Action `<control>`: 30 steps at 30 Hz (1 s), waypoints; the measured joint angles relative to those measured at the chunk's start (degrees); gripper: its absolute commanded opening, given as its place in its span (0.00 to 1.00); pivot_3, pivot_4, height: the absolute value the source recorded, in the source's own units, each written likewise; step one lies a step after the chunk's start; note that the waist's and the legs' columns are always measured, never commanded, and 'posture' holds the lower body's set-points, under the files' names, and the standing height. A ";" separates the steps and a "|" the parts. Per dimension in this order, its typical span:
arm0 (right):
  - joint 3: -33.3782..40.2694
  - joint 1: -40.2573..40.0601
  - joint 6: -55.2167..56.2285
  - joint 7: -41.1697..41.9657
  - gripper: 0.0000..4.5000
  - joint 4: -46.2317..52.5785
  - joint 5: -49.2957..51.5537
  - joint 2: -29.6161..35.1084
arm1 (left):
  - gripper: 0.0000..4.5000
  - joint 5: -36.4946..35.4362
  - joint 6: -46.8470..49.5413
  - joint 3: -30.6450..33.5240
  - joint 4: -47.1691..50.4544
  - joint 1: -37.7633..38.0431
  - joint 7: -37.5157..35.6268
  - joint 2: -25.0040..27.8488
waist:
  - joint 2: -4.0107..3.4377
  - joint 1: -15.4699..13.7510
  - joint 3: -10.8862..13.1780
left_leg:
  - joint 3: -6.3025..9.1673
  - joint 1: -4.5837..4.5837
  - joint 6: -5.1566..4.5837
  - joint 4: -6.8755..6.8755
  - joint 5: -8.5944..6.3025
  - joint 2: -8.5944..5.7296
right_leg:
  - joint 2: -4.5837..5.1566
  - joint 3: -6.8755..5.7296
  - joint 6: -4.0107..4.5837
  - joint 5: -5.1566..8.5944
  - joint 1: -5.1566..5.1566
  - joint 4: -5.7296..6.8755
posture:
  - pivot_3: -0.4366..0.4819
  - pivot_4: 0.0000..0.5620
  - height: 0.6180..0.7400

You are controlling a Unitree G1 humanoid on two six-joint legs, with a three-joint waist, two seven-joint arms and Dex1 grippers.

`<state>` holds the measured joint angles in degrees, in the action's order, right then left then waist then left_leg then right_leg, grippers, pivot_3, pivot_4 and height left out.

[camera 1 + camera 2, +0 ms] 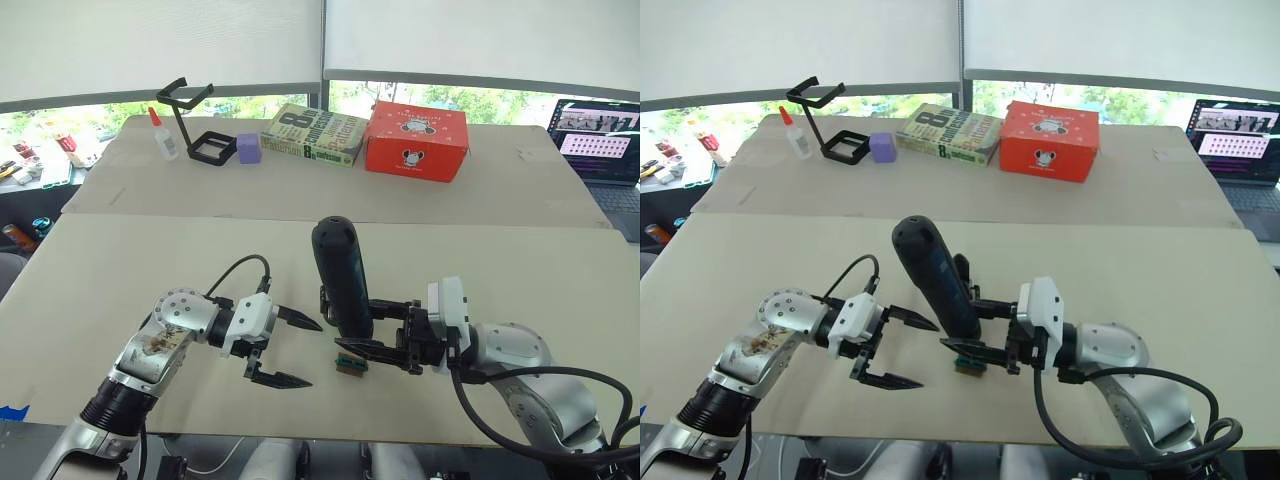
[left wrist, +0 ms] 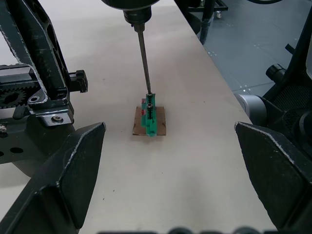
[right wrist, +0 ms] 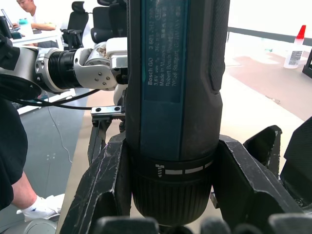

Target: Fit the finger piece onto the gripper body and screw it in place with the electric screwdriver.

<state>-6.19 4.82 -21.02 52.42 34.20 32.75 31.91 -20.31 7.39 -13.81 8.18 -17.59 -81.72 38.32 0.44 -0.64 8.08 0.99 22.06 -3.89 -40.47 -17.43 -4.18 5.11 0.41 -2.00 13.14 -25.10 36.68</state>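
The electric screwdriver [image 1: 340,268] stands upright near the table's front edge, with my right gripper [image 1: 352,326] shut around its lower barrel. Its thin metal bit [image 2: 144,58] points down onto a small green-and-black block [image 2: 149,117] lying on a brown card scrap. Just behind the screwdriver sits the gripper body [image 1: 960,270], black, with a pointed finger rising from it and gear teeth showing [image 2: 34,97]. My left gripper [image 1: 315,354] is open a little to the left of the block, holding nothing. The finger piece is in view.
Along the far table stand a red box [image 1: 415,140], a book [image 1: 312,133], a purple block [image 1: 248,148], a black wire stand [image 1: 190,120] and a glue bottle [image 1: 163,137]. A laptop [image 1: 600,140] is at the far right. A person's bare leg [image 3: 39,207] is close by.
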 measured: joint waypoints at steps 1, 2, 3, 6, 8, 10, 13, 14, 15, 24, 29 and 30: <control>-0.03 0.13 0.00 -0.02 0.42 0.00 0.00 -0.11 | 1.00 0.00 -0.01 0.00 0.00 0.00 0.00 0.00 | 0.00 0.00 0.00 | 0.00 0.00 0.00 0.00 0.00 0.00 | 0.00 0.00 0.00 0.00 0.00 0.00 | 0.48 0.27 1.00; -0.04 0.18 0.00 -0.02 0.42 0.00 0.00 -0.20 | 1.00 0.00 -0.01 0.00 0.00 0.00 0.00 0.00 | 0.00 -0.01 0.00 | 0.00 0.00 0.00 0.00 0.00 0.00 | 0.00 0.00 0.00 0.00 0.00 0.00 | 0.48 0.27 1.00; -0.12 0.18 0.00 -0.01 0.42 0.00 0.00 -0.27 | 1.00 0.00 -0.02 0.00 0.00 0.00 0.00 0.02 | 0.00 -0.01 0.00 | 0.00 0.00 0.00 0.00 0.00 0.00 | 0.00 0.00 0.00 0.00 0.00 0.00 | 0.48 0.27 1.00; -0.35 0.18 0.00 0.03 0.42 -0.01 -0.01 -0.44 | 1.00 0.00 -0.02 0.00 0.00 0.00 -0.01 0.08 | 0.00 0.00 0.00 | 0.00 0.00 0.00 0.00 0.00 0.00 | 0.00 0.00 0.00 0.00 0.00 0.00 | 0.48 0.27 1.00; -0.52 0.17 0.00 0.03 0.42 -0.01 -0.04 -0.46 | 1.00 0.00 -0.03 0.00 0.00 0.00 -0.04 0.21 | 0.00 0.00 0.00 | 0.00 0.00 0.00 0.00 0.00 0.00 | 0.00 0.00 0.00 0.00 0.00 0.00 | 0.48 0.27 1.00; -0.64 0.17 0.00 0.04 0.42 -0.03 -0.07 -0.46 | 1.00 0.00 -0.03 0.01 0.00 -0.01 -0.06 0.29 | 0.00 0.00 0.00 | 0.00 0.00 0.00 0.00 0.00 0.00 | 0.00 0.00 0.00 0.00 0.00 0.00 | 0.48 0.27 1.00; -0.68 0.08 0.00 0.03 0.42 -0.03 -0.07 -0.46 | 1.00 0.00 -0.03 0.02 -0.01 -0.01 -0.08 0.41 | 0.00 -0.01 0.00 | 0.00 0.00 0.00 0.00 0.00 0.00 | 0.00 0.00 0.00 0.00 0.00 0.00 | 0.48 0.27 1.00; -0.68 0.04 0.00 0.00 0.42 -0.03 -0.06 -0.45 | 1.00 0.00 -0.03 0.02 -0.01 -0.01 -0.10 0.45 | 0.00 0.00 0.00 | 0.00 0.00 0.00 0.00 0.00 0.00 | 0.00 0.00 0.00 0.00 0.00 0.00 | 0.48 0.27 1.00; -0.66 0.03 0.00 -0.10 0.42 -0.01 -0.05 -0.45 | 1.00 0.00 -0.03 0.02 -0.01 -0.01 -0.12 0.49 | 0.00 0.01 0.00 | 0.00 0.00 0.00 0.00 0.00 0.00 | 0.00 0.00 0.00 0.00 0.00 0.00 | 0.48 0.27 1.00; 0.57 1.68 -2.36 -2.94 0.42 4.30 4.22 -0.32 | 1.00 -0.01 0.38 0.30 -0.15 -0.22 0.80 0.48 | 0.00 0.00 0.00 | 0.01 0.00 0.00 0.00 0.00 0.00 | 0.01 0.00 0.00 0.00 -0.02 0.01 | 0.48 0.27 1.00; 1.88 4.74 -6.74 -6.19 0.42 6.55 9.70 0.42 | 1.00 -0.33 1.73 1.72 0.00 0.43 1.83 1.46 | 0.01 0.09 0.01 | 0.00 0.01 0.00 -0.02 0.00 0.00 | 0.03 0.02 0.00 0.00 -0.03 0.01 | 0.48 0.27 1.00; 2.89 5.84 -7.35 -6.91 0.42 7.01 11.04 0.73 | 1.00 -0.43 1.90 2.11 0.02 0.73 1.95 2.04 | 0.01 0.11 0.01 | 0.00 0.00 0.00 -0.01 0.00 0.01 | 0.06 0.02 0.00 0.00 -0.04 0.01 | 0.48 0.27 1.00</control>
<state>-3.30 10.66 -28.37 45.51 41.21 43.79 32.64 -20.74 9.29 -11.70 8.21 -16.86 -79.77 40.36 0.45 -0.53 8.09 0.99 22.06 -3.89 -40.48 -17.43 -4.17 5.16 0.43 -2.00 13.14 -25.14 36.69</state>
